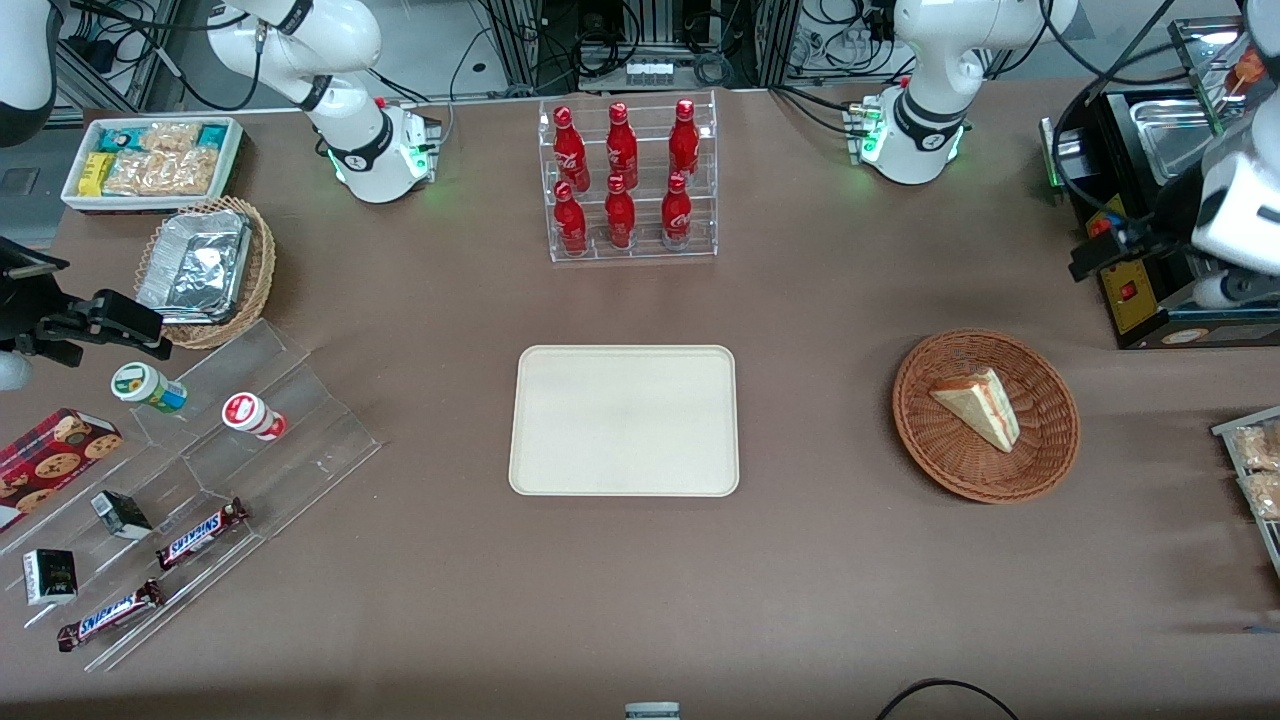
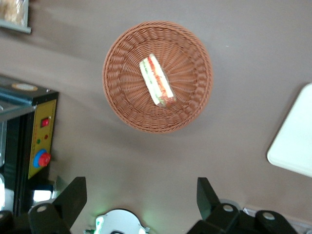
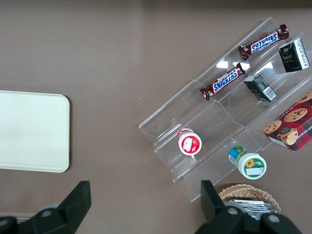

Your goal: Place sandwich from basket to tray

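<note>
The sandwich lies flat in the reddish-brown wicker basket at the right of the front view — a pale wedge with its red and green filling showing along the cut edge, untouched and roughly central in the bowl. From the wrist camera the sandwich sits inside the basket well below the lens, and the left arm's gripper hangs high above the table with its jaws spread wide and nothing between them. In the front view that arm shows only at the upper right edge of the frame, above the black appliance.

The cream tray waits bare at the centre of the frame, well apart from the basket. A rack of red bottles stands above it in the picture.

The task appears to be at its opening step — the approach, with no grasp yet made. The next move likely calls for bringing the gripper down over the basket, turning the fingers to straddle the wedge across its narrow thickness, and closing gently so the soft bread is not crushed before the carry to the tray.
</note>
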Action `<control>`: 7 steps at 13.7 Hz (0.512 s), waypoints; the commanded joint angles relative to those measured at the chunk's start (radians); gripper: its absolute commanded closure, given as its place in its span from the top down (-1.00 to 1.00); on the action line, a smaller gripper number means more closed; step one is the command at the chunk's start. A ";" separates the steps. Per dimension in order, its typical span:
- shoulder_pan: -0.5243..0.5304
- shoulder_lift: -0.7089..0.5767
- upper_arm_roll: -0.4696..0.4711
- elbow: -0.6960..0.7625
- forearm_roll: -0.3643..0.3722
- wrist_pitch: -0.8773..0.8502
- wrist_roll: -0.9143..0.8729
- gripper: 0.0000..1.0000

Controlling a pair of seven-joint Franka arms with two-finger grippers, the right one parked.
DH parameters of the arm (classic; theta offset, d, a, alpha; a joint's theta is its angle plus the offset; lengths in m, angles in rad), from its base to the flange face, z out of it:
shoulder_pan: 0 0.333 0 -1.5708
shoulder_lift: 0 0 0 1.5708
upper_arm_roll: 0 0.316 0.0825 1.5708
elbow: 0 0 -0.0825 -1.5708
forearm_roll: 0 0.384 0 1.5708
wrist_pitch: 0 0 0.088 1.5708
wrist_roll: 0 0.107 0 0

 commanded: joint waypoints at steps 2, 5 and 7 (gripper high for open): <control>0.013 0.066 -0.009 0.015 0.037 0.031 -0.193 1.00; 0.013 0.078 -0.007 -0.061 0.029 0.123 -0.323 1.00; 0.013 0.078 -0.007 -0.130 0.022 0.198 -0.403 1.00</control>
